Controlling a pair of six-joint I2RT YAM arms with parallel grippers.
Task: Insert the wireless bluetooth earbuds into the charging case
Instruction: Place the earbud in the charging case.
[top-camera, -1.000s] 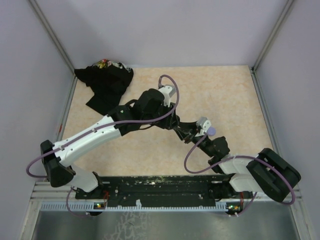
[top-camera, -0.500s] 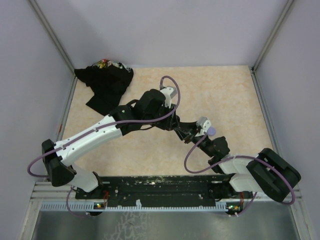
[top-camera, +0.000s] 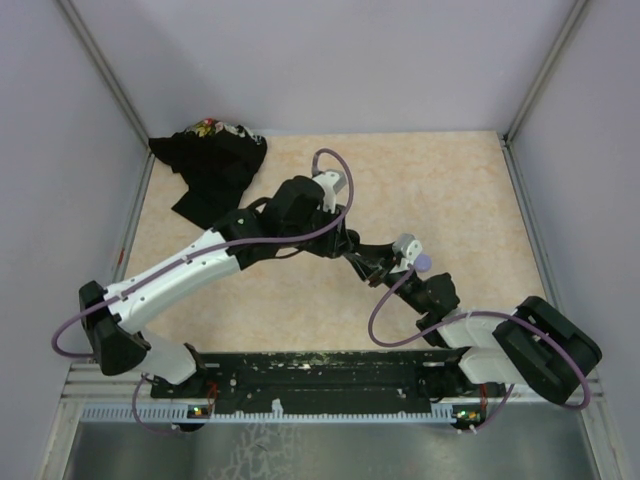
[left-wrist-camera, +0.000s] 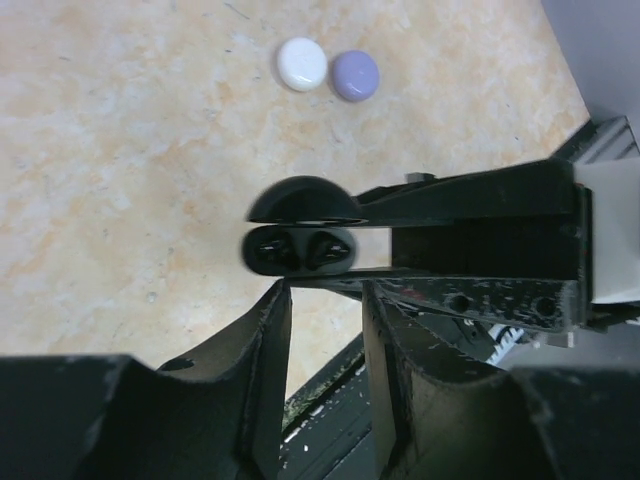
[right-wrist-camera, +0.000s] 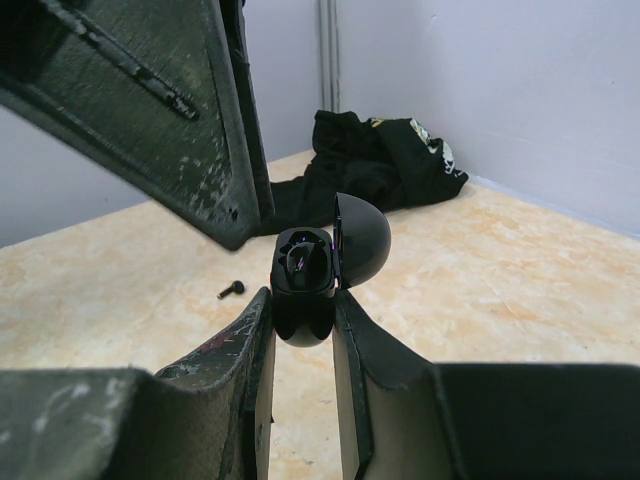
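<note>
The right hand (right-wrist-camera: 303, 322) grips the open black charging case (right-wrist-camera: 302, 265) at centre frame, the left hand (left-wrist-camera: 322, 335) hovers parted and empty, and one dark earbud (right-wrist-camera: 231, 290) at centre left lies uninserted on the surface (right-wrist-camera: 120, 290).

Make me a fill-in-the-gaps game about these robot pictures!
The right gripper holds a black case whose lid is ____. Next to the lavender disc lies a disc coloured ____. A tiny dark earbud lies on the ____. The crumpled cloth in the far corner is ____.
Missing words: open, white, table, black.
</note>
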